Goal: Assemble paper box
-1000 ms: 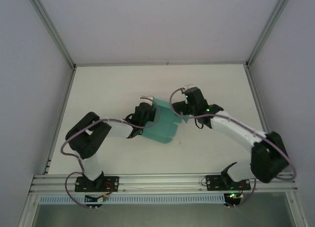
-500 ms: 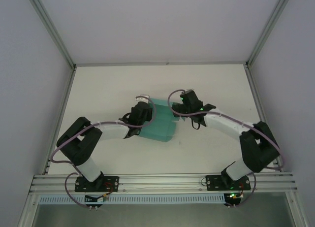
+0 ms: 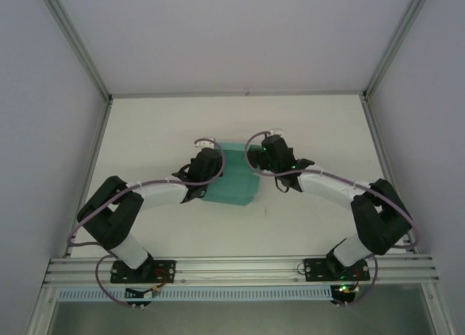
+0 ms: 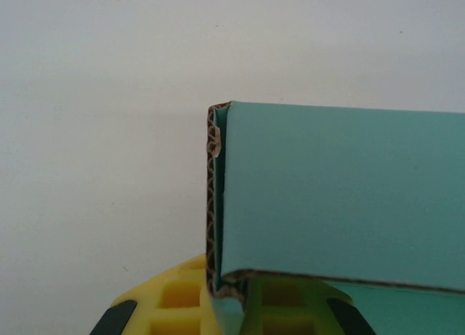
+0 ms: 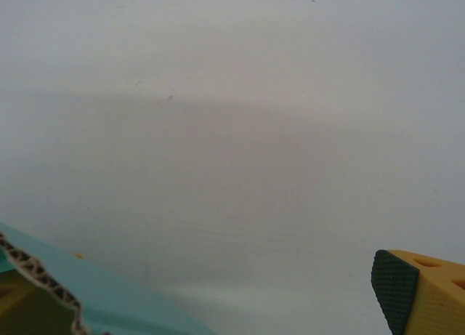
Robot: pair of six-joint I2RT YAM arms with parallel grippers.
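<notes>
Seen from above, the left edge of the paper box [image 3: 236,179] is covered by the left arm [image 3: 207,168] and its far right corner by the right arm [image 3: 272,155]. In the left wrist view, the box is cut off at the right and bottom edges, and the left fingers [image 4: 171,306] are largely cropped. In the right wrist view, one of the right fingers [image 5: 425,291] is cropped at the corner, and the pale surface [image 5: 232,131] behind is blurred.

markings: none legible, with no text, label, brand or number readable on the teal paper box [image 4: 341,197] or the white table [image 3: 312,131].
</notes>
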